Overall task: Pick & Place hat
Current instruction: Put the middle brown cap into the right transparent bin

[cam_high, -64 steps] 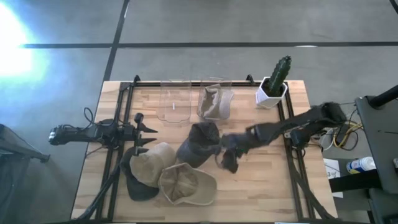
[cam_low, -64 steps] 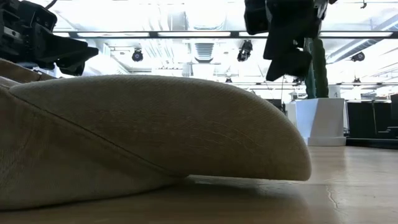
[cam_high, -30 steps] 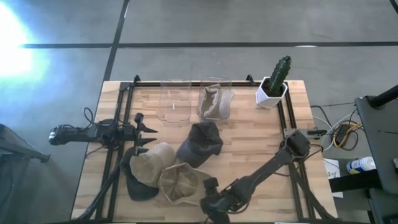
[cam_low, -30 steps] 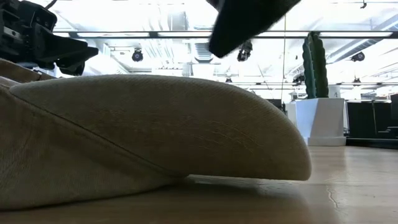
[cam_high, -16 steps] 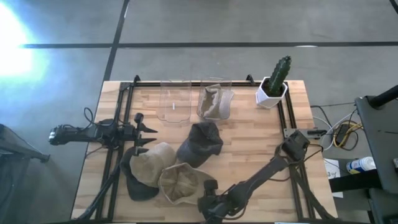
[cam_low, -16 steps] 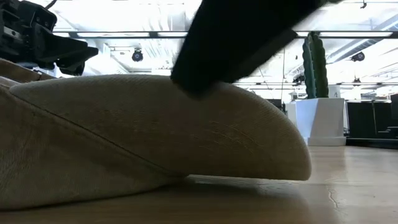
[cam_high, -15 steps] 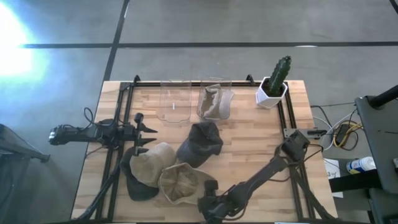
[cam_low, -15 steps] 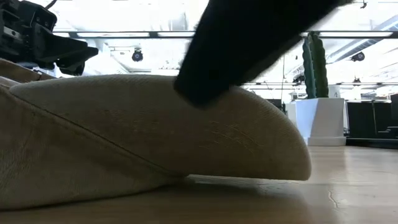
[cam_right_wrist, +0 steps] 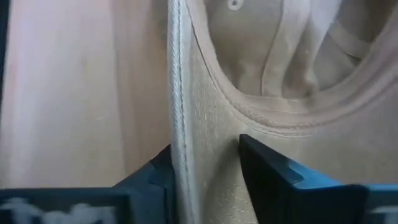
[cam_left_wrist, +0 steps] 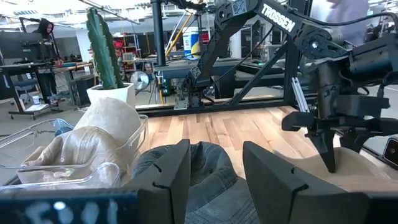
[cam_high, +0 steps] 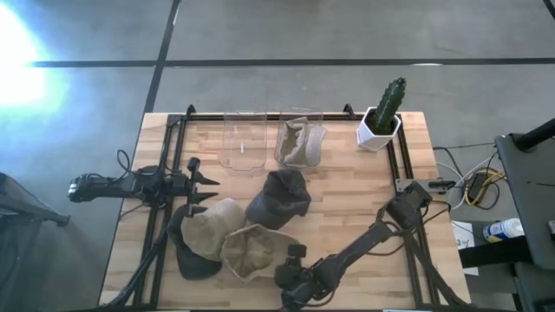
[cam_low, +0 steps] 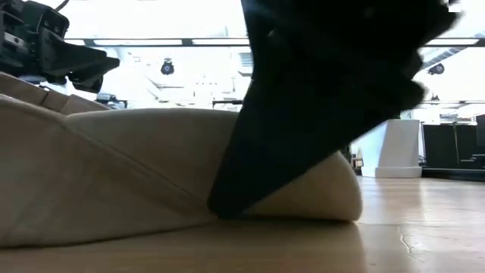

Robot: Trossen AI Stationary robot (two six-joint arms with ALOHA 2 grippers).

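A tan cap (cam_high: 253, 253) lies upside down near the table's near edge, its brim (cam_right_wrist: 205, 124) toward the right. My right gripper (cam_high: 291, 267) points down at that brim, open, with one finger on each side of the brim's stitched edge (cam_right_wrist: 178, 112). In the low view its dark finger (cam_low: 303, 114) stands in front of the tan cap (cam_low: 114, 174). My left gripper (cam_high: 208, 180) waits open at the table's left side, touching nothing. It also shows in the left wrist view (cam_left_wrist: 216, 168). My right gripper comes at the tan cap's brim from above, pointing down. One finger (cam_right_wrist: 146, 177) stands outside the stitched edge over the wood. The other finger (cam_right_wrist: 273, 171) is on the brim's inner face (cam_right_wrist: 217, 155). The cap lies on the table and looks smooth beside the finger.
A second tan cap (cam_high: 212, 227) lies on a dark cap (cam_high: 184, 253) at the near left. A dark grey-blue cap (cam_high: 279, 198) lies mid-table. At the far edge stand an empty clear bin (cam_high: 243, 143), a clear bin holding a tan cap (cam_high: 299, 143), and a potted cactus (cam_high: 386, 108).
My right gripper has come down at the table's near edge onto the upside-down tan cap's brim, shifting slightly left. The cap has shifted a little and sits slightly lower.
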